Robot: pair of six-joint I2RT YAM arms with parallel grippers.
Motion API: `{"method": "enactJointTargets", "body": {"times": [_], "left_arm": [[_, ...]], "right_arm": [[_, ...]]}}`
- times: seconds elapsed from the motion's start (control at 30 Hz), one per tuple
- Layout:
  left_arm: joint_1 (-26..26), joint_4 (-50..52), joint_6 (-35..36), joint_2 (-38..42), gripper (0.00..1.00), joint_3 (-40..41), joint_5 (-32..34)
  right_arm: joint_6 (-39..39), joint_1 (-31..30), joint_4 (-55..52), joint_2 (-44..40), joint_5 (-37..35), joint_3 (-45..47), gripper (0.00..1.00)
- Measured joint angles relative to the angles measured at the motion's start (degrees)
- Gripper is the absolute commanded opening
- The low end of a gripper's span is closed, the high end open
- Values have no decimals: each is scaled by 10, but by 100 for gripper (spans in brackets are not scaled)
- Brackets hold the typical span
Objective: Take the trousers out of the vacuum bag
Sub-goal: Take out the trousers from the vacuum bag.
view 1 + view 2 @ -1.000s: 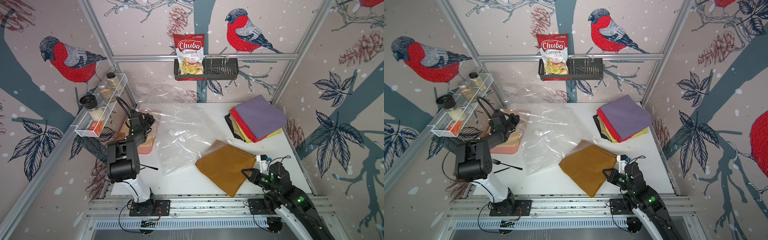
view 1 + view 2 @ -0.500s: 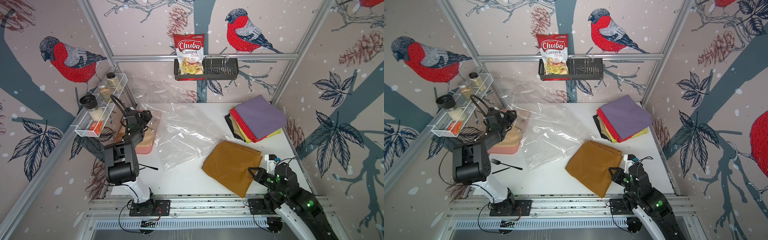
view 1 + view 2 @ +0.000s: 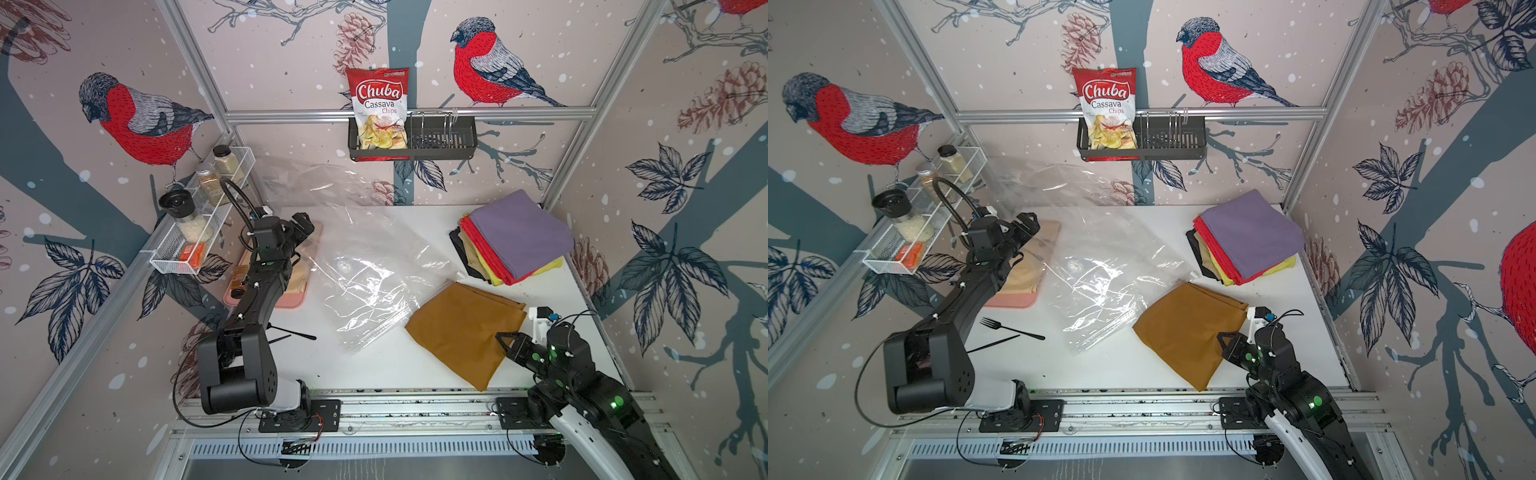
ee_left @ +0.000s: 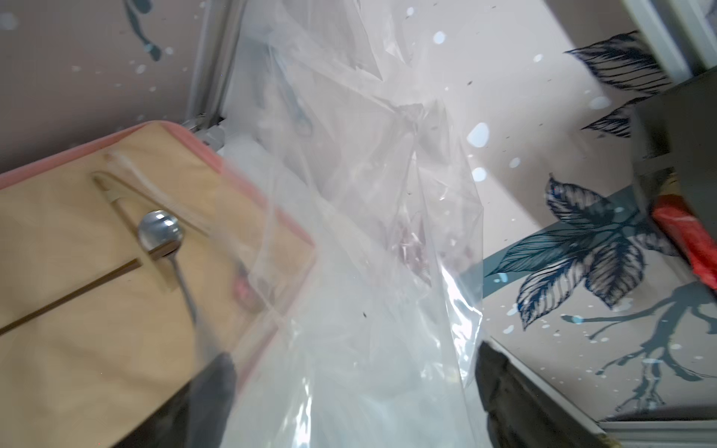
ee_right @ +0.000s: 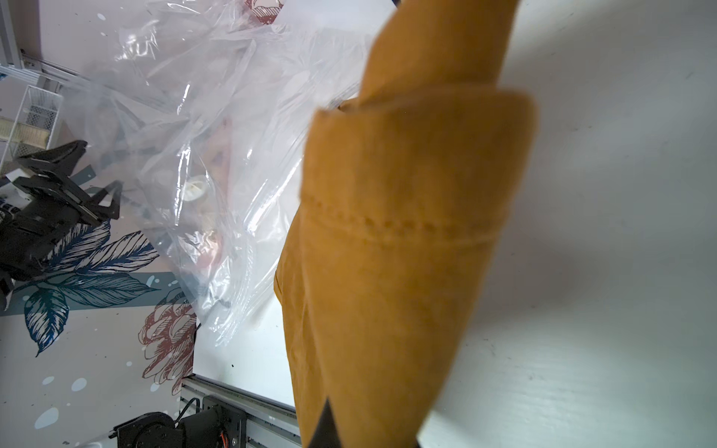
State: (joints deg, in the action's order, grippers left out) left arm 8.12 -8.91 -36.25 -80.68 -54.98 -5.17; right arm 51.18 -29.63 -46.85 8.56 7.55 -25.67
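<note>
Your right gripper [image 3: 501, 337] is pinched shut on the mustard-brown trousers [image 3: 457, 326], which lie just outside the open edge of the vacuum bag [image 3: 374, 270]. Your left gripper [image 3: 306, 224] is wide apart, holding nothing. If the cloth catches the loose bag, the bag may slide along.

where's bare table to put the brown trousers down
Bare table lies along the front edge, between the black fork and the mustard-brown trousers, in front of the vacuum bag. A smaller patch lies by the right wall, between those trousers and the folded stack. The left is crowded: pink tray, fork, left arm.
</note>
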Motion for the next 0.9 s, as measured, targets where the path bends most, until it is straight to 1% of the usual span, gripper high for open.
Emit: {"method": "enactJointTargets", "body": {"times": [0.1, 0.2, 0.33, 0.5, 0.6, 0.73, 0.9], "left_arm": [[-2, 41, 15, 22, 98, 21, 24], [-19, 71, 29, 55, 98, 42, 38], [-68, 97, 47, 110, 98, 71, 43], [-125, 113, 46, 181, 98, 113, 23], [-181, 125, 30, 218, 98, 130, -2], [-278, 143, 1, 260, 98, 144, -21], [-409, 153, -55, 294, 98, 174, -19]], "right_arm": [[0, 0, 5, 5, 0, 5, 0], [0, 0, 17, 15, 0, 9, 0], [0, 0, 31, 26, -3, 12, 0], [0, 0, 34, 30, -10, 12, 0], [2, 0, 35, 29, -11, 12, 0], [3, 0, 40, 28, -11, 12, 0], [12, 0, 45, 29, -11, 15, 0]]}}
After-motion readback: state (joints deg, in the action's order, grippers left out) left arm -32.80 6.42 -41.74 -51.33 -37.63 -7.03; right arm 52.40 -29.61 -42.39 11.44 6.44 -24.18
